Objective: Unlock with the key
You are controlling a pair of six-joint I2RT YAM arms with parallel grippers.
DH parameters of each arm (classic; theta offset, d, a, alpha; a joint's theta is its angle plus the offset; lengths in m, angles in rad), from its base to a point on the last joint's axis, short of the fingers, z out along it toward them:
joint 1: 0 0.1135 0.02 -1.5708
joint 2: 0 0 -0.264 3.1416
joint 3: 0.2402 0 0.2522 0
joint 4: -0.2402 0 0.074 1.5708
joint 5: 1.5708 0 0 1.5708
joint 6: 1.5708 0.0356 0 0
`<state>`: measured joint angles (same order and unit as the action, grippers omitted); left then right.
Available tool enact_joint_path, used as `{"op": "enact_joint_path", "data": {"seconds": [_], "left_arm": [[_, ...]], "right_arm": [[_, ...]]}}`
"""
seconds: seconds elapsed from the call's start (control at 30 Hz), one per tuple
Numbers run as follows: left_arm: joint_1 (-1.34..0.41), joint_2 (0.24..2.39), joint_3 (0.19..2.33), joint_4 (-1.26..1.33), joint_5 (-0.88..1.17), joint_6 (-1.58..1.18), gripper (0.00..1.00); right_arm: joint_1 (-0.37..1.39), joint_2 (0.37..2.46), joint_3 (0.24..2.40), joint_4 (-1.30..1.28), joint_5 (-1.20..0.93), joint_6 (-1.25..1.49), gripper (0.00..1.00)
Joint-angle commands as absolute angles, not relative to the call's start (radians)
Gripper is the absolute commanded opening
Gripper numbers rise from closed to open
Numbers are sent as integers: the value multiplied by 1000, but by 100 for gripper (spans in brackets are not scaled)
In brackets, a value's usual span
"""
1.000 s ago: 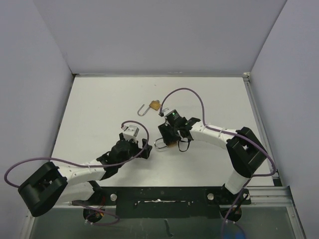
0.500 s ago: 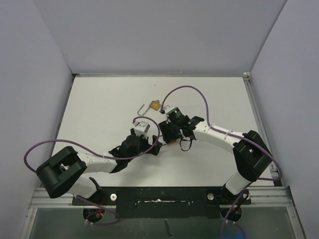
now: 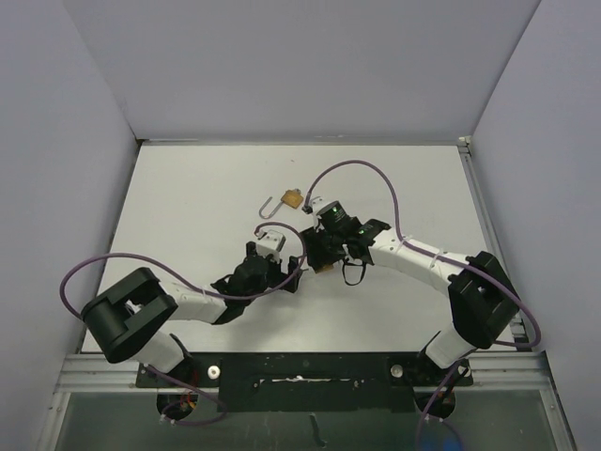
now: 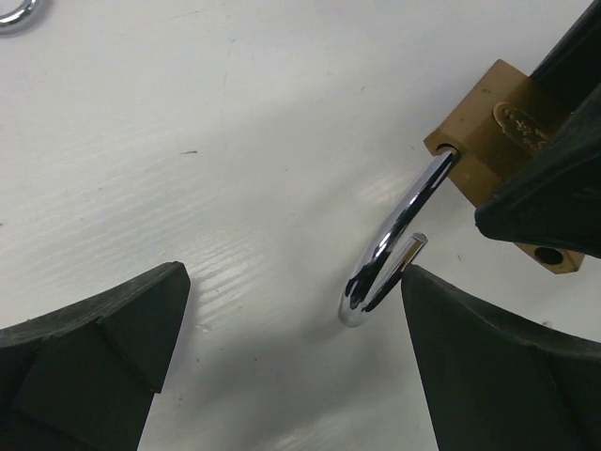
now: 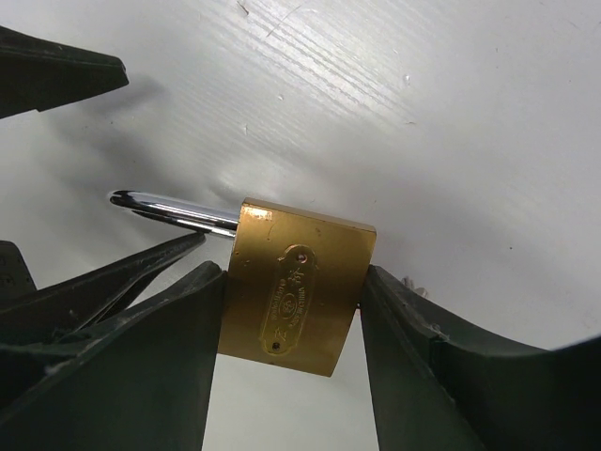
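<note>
A brass padlock (image 5: 296,287) is gripped by its body between the two fingers of my right gripper (image 5: 293,310), just above the white table; it also shows in the top view (image 3: 323,267). Its silver shackle (image 4: 390,244) points toward my left gripper (image 4: 293,282), with one end free of the body. The left gripper is open, one finger on each side of the shackle's bend, and the right finger (image 4: 488,357) almost touches it. In the top view the left gripper (image 3: 287,272) and the right gripper (image 3: 319,259) meet at the table's middle. No key shows clearly.
A second brass padlock (image 3: 292,198) with an open silver shackle (image 3: 272,208) lies on the table (image 3: 188,207) behind the grippers; a silver curve (image 4: 14,13) shows at the top left of the left wrist view. Grey walls enclose the table on three sides.
My left gripper has moved right and forward until its open fingers stand around the shackle. The right arm has risen slightly, still holding the padlock.
</note>
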<state>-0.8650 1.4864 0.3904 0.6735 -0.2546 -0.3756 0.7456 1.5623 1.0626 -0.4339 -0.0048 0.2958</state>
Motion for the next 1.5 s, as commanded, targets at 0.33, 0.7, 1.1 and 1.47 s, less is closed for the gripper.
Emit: {"op": "enact_joint_path", "data": {"seconds": [0.33, 0.7, 1.1, 1.47], "left_arm": [[-850, 1603, 474, 907, -413, -163, 98], [-850, 1556, 417, 1002, -395, -126, 98], [-850, 1468, 354, 977, -247, -166, 98], [-846, 1703, 425, 1214, -206, -91, 98]], "right_arm": [[738, 1500, 1127, -405, -29, 298, 23], [677, 1519, 1132, -398, -11, 312, 23], [638, 1558, 1170, -358, -9, 314, 23], [654, 1502, 1168, -389, -25, 321, 23]]}}
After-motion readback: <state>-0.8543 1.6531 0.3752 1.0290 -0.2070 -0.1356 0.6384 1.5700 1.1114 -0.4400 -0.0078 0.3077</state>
